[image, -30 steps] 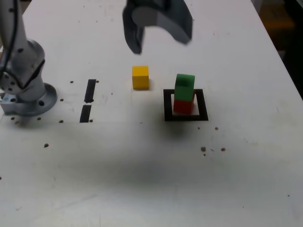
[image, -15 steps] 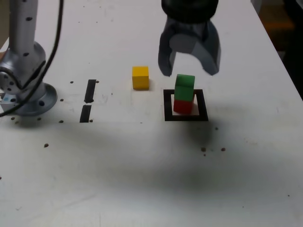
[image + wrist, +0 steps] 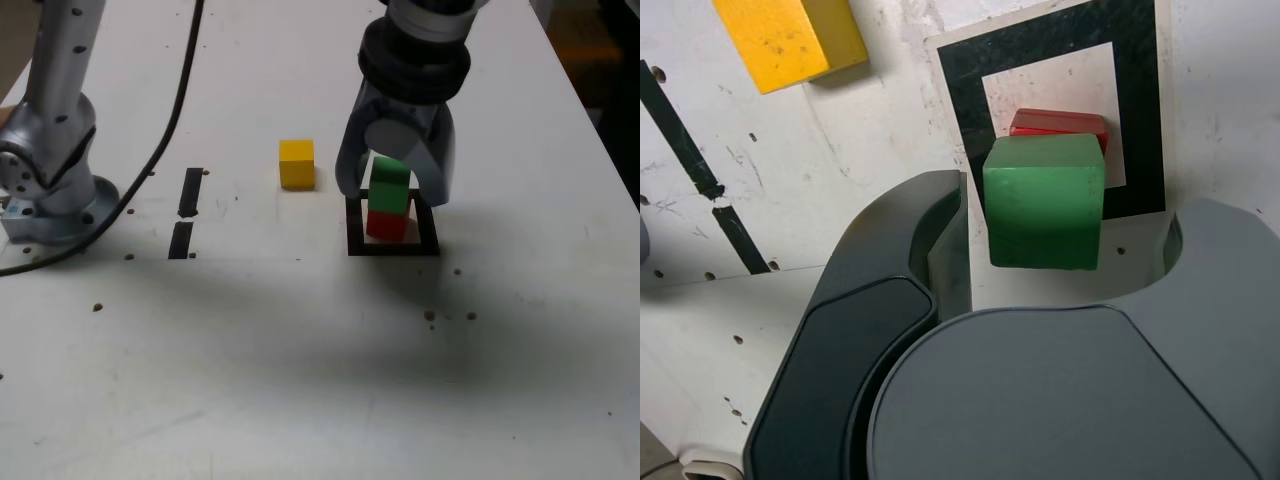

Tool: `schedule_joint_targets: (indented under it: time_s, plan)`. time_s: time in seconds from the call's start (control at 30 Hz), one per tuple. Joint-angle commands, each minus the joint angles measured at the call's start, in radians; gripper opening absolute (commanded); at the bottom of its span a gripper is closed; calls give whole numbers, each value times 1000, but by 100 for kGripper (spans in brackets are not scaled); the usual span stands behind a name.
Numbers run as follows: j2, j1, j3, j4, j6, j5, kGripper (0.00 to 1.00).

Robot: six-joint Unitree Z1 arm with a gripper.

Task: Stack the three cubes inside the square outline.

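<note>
a: two cubes are stacked already: the green cube (image 3: 389,185) sits on the red cube (image 3: 387,224) inside the square outline (image 3: 427,234), towards the bench's (image 3: 300,370) far right part in the exterior view. the yellow cube (image 3: 296,163) is left alone on the bench, just beside the outline, on the exterior view's left.

b: and the claw (image 3: 392,190)?

a: it is lowered around the green cube, one jaw on each side. the jaws are parted; in the wrist view a gap is seen on both sides of the green cube (image 3: 1045,201), so nothing is gripped. whether it is closing cannot be told.

b: how would the cubes be judged to handle?

a: small, rigid and probably light, with smooth painted faces that might slip. two opposite flat sides should be taken, squarely and near mid-height. the green cube appears slightly offset on the red cube (image 3: 1060,123), so a sideways nudge could topple the stack.

b: what remains?

a: the yellow cube (image 3: 785,35) is not yet stacked.
</note>
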Motion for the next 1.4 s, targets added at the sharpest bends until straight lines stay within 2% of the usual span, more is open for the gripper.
schedule_joint_targets:
  time_s: [0.0,0.2,0.5,0.6,0.77,0.9,1.1,1.37]
  plan:
    - [6,1,-8,0,3,2,66]
    - [4,7,-7,-2,4,9,45]
    - [17,16,11,-46,4,3,35]
    - [13,18,3,-53,1,10,34]
    - [-51,0,-58,-13,-26,50,32]
    - [-67,-42,-140,6,-45,65,32]
    - [20,-91,-270,7,-56,55,32]
    - [163,-99,-385,17,-31,21,32]
